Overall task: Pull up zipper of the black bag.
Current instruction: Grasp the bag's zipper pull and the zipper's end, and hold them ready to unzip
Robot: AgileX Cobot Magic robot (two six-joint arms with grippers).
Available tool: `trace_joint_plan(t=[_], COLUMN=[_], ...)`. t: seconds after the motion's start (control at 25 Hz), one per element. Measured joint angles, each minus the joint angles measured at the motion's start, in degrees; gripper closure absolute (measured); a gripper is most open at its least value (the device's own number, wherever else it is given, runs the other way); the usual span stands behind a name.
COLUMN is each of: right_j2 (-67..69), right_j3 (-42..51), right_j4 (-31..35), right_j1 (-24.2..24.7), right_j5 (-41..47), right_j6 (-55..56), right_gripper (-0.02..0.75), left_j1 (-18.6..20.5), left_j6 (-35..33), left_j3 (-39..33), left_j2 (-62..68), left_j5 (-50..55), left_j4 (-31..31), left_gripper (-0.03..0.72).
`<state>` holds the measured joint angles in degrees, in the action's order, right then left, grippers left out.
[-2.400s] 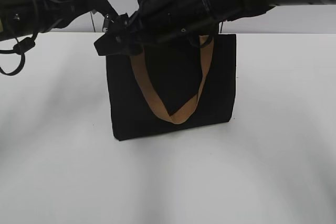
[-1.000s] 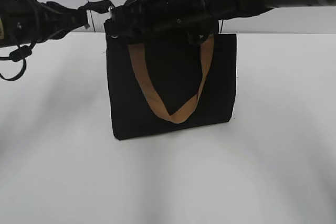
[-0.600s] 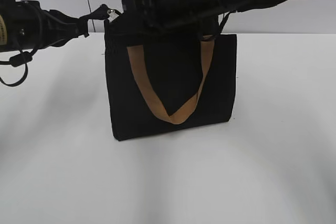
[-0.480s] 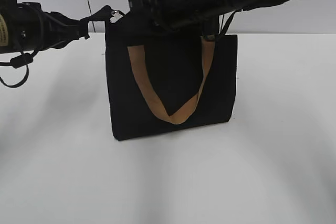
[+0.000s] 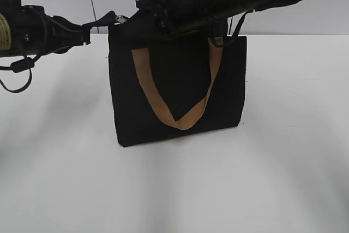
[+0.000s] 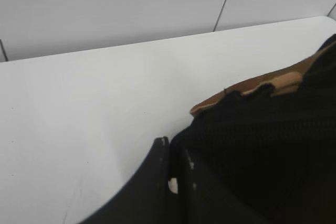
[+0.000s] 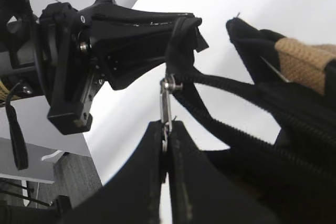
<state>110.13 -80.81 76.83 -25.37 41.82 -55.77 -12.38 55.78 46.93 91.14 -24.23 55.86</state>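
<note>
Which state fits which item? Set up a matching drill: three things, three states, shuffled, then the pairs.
Things:
1. right claw
2. left claw
3. tan handle

States:
A. hangs down the front of the black bag
B. shut on the metal zipper pull
C. shut on the black fabric tab at the bag's end

Pairs: 1-B, 2-C, 3-A

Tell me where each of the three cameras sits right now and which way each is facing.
Exterior view: sits in front of the table, angled slightly down at the black bag; both arms show above it, the left gripper at the bag's top corner.
Left wrist view: rides the left arm, facing across the white table toward the wall; its shut fingers clamp bag fabric.
Right wrist view: rides the right arm, facing the left gripper; the right gripper pinches the zipper pull.
Shared: the tan handle appears in all three.
</note>
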Motion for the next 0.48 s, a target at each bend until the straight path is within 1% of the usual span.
trace_joint_plan(t=[0.2, 0.36, 0.48], right_j2=[0.0, 0.1, 0.1], right_j3=[0.0, 0.1, 0.1], right_j4=[0.6, 3.5, 3.9], right_j1=[0.0, 0.0, 0.0], right_j5=[0.4, 0.9, 1.0], right_j6=[2.6, 3.1, 3.1], right_gripper=[0.749, 0.75, 0.75], left_j1=[-0.2, -0.3, -0.3], left_j6=[-0.1, -0.1, -0.1], left_j3=[0.1, 0.1, 0.2], left_j2=[0.0, -0.1, -0.1], left_j5=[2.3, 3.0, 3.6], left_j4=[0.1, 0.1, 0.1], left_gripper=[0.681, 0.681, 0.681])
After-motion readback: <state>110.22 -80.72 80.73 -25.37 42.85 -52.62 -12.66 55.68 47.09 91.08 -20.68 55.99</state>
